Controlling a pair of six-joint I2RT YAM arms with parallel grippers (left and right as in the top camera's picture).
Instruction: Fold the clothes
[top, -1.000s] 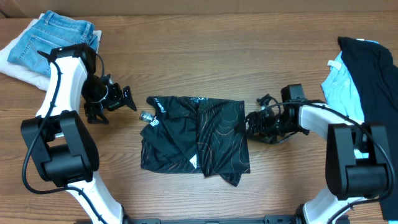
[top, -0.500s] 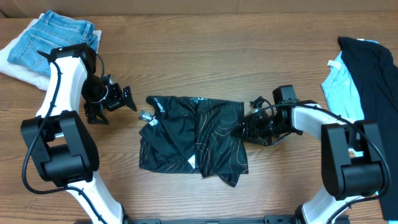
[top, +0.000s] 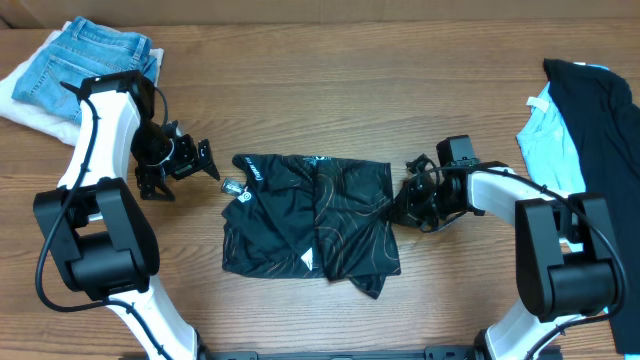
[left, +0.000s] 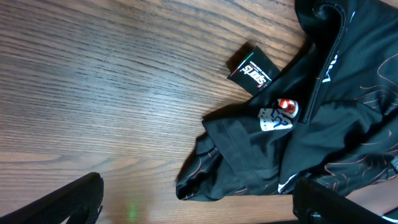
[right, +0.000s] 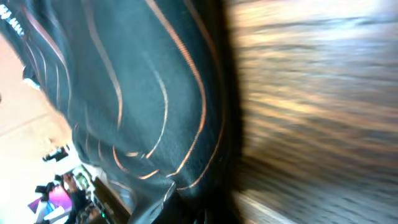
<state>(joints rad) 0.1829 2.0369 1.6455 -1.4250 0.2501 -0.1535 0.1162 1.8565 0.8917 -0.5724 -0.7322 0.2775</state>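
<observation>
Progress: jersey (top: 310, 215) lay in the middle of the table (top: 330, 90) as a rough, partly folded block, one half overlapping the other, so I judged the folding begun but not finished.
Left to do: lower right corner hung out below the block and the layers were rumpled; it looked to need at least one more fold and some squaring up.
Right gripper (top: 400, 207): jaws were fully closed at the jersey's right edge, apparently pinching the cloth there; the right wrist view was filled with black fabric and orange lines, with bare wood beside it.
Left gripper (top: 200, 163): jaws stood wide open and held nothing, just off the jersey's upper left corner, not touching it.
Left edge: collar end and a small black hang tag (left: 252, 70) lay on bare wood; the left wrist view showed a bunched fold at that edge.
Open room: bare wood lay on all sides of the jersey, widest toward the far edge of the table.
Other clothes: jeans (top: 95, 55) sat in the far left corner, a plain black garment (top: 595, 100) and a light blue one (top: 545, 130) at the far right, all well apart from the jersey.
</observation>
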